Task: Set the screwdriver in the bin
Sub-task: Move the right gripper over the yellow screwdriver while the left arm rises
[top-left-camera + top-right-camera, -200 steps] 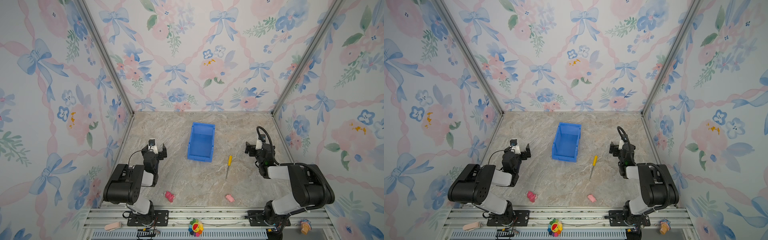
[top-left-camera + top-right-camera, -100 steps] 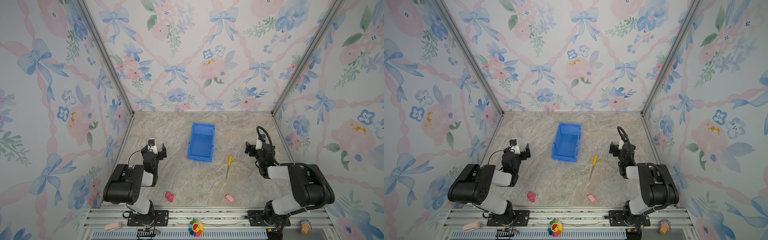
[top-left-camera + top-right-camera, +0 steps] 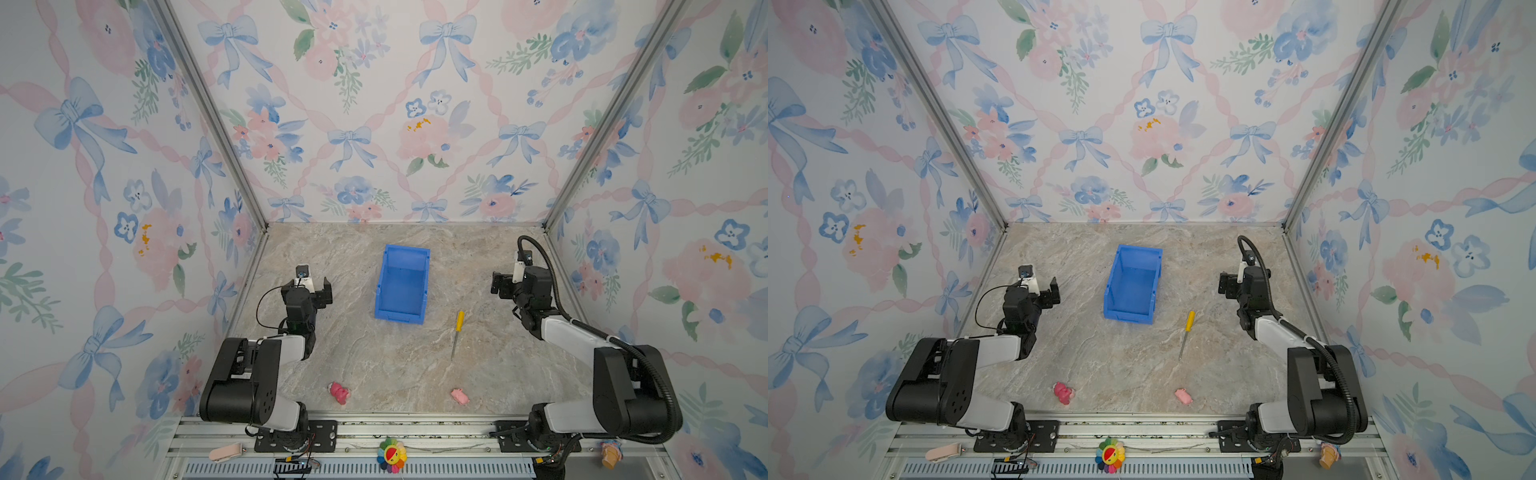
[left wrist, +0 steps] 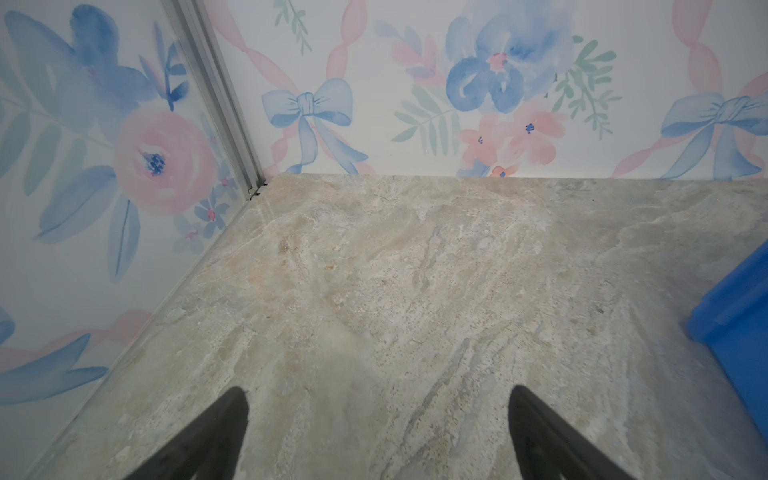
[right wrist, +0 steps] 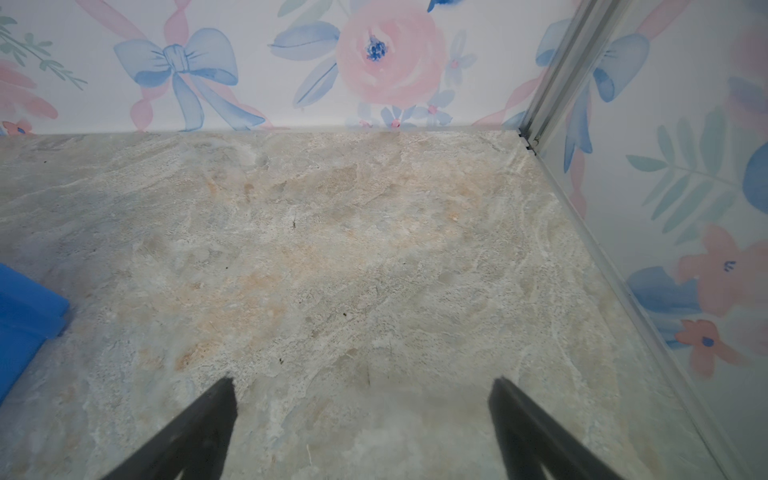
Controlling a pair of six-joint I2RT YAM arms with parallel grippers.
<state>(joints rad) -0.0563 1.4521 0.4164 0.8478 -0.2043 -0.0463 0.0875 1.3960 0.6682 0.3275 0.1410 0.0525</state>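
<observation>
At the tips of the left gripper (image 4: pixel 378 390), two dark fingers (image 4: pixel 208 436) stand wide apart with only the bare marbled tabletop (image 4: pixel 415 270) between them. A corner of the blue bin (image 4: pixel 735 328) shows at the edge of that wrist view. The right gripper (image 5: pixel 363 380) is spread just as wide and holds nothing, and its own wrist view catches another bit of the bin. Both top views show the bin standing mid-table between the two arms, its lower lip turned toward the front rail. The screwdriver (image 3: pixel 457 332) lies flat on the tabletop outside the bin. It is near the bin's front corner on the right arm's side but not touching it, with its yellow handle toward the bin and its thin shaft pointing at the rail. It is well apart from both grippers. Two small pink toys (image 3: pixel 338 392) rest near the table's front edge.
</observation>
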